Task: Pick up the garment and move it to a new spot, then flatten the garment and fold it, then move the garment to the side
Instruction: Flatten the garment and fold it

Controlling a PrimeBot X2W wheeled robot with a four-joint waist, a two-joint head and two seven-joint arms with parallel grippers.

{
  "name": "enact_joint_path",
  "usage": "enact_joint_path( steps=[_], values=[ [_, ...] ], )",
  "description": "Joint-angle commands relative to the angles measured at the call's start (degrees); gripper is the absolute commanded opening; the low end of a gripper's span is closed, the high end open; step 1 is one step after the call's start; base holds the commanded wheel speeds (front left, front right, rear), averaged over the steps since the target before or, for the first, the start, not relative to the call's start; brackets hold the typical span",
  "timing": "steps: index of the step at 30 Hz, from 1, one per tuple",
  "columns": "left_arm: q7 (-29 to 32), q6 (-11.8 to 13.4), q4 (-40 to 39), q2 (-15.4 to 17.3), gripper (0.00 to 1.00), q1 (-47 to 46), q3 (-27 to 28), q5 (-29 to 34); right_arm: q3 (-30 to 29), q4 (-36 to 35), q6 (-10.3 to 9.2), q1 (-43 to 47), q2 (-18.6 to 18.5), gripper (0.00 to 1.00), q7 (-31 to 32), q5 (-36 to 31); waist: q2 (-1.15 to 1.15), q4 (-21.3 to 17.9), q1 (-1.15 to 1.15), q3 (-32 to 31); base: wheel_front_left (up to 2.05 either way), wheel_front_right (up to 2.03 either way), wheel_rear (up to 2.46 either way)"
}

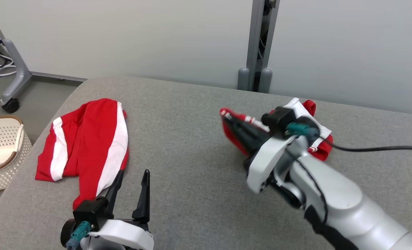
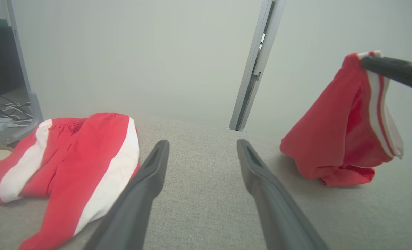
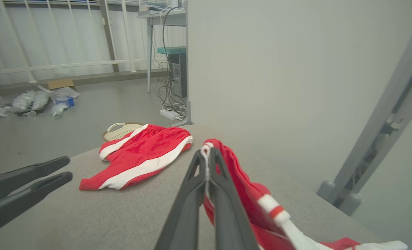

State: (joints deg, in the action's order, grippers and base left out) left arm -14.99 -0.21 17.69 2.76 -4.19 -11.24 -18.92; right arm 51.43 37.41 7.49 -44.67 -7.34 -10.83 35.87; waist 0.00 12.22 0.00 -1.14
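Observation:
A red garment with white trim (image 1: 234, 136) (image 2: 330, 139) (image 3: 242, 180) hangs bunched from my right gripper (image 1: 226, 116) (image 3: 206, 156), which is shut on its edge. The cloth's upper part is lifted above the grey padded table (image 1: 192, 173) at the right, and its lower folds rest on the surface. A second red garment with white stripes (image 1: 94, 139) (image 2: 81, 156) (image 3: 146, 152) lies spread at the table's left. My left gripper (image 1: 133, 173) (image 2: 202, 144) (image 3: 66, 168) is open just right of that garment's near edge, holding nothing.
A white perforated basket (image 1: 1, 149) (image 3: 119, 130) stands on the floor off the table's left edge. A grey post (image 1: 258, 45) rises behind the table against the wall. A black cable (image 1: 383, 149) trails from my right wrist.

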Motion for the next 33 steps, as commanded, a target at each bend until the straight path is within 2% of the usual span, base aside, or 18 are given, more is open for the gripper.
enact_joint_path(
  steps=[1,7,11,12,19,25,30,33],
  values=[
    [-0.17,-0.14,-0.02,0.23,1.0,0.12,-0.03,0.44,1.4,-1.14,0.01,0.83,0.3,0.0,0.76,1.46,0.0,0.31,0.0,-0.03,0.0,0.0,0.0],
    [-0.17,-0.28,0.05,0.23,1.0,0.55,-0.2,0.49,6.24,-2.1,0.01,0.9,1.06,0.0,1.62,4.64,0.0,1.62,0.0,0.18,0.0,0.0,0.0],
    [-0.17,-0.35,0.16,0.23,1.0,0.48,-0.54,0.41,8.1,1.22,0.01,-0.39,2.38,0.0,0.4,5.42,0.0,2.94,0.0,0.41,0.0,0.0,0.0],
    [-0.17,-0.25,0.19,0.23,1.0,0.3,-0.69,0.27,8.53,3.53,0.01,-0.91,3.14,0.98,-0.02,6.23,0.0,3.68,0.0,0.49,0.0,0.0,0.0],
    [-0.17,-0.04,0.19,0.21,1.0,-0.07,-0.67,-0.03,12.07,6.43,0.01,-3.07,4.14,1.0,-0.1,10.09,0.0,5.15,0.0,0.58,0.0,0.0,0.0],
    [-0.17,0.37,0.12,0.23,1.0,0.74,0.28,0.23,15.14,7.56,0.01,-5.89,3.8,1.0,0.04,11.77,0.0,3.65,0.0,-0.63,0.0,0.0,0.0],
    [-0.17,0.5,-0.66,0.23,1.0,0.33,0.67,0.16,13.02,9.04,0.01,-7.77,1.49,1.0,-2.96,11.61,0.0,1.48,0.0,-1.27,0.0,0.0,0.0],
    [-0.17,0.5,-1.15,0.23,1.0,0.13,1.04,0.46,8.88,9.43,0.01,-7.44,-0.39,1.0,-4.21,11.16,0.0,-0.2,0.0,-1.52,0.0,0.0,0.0]
  ],
)
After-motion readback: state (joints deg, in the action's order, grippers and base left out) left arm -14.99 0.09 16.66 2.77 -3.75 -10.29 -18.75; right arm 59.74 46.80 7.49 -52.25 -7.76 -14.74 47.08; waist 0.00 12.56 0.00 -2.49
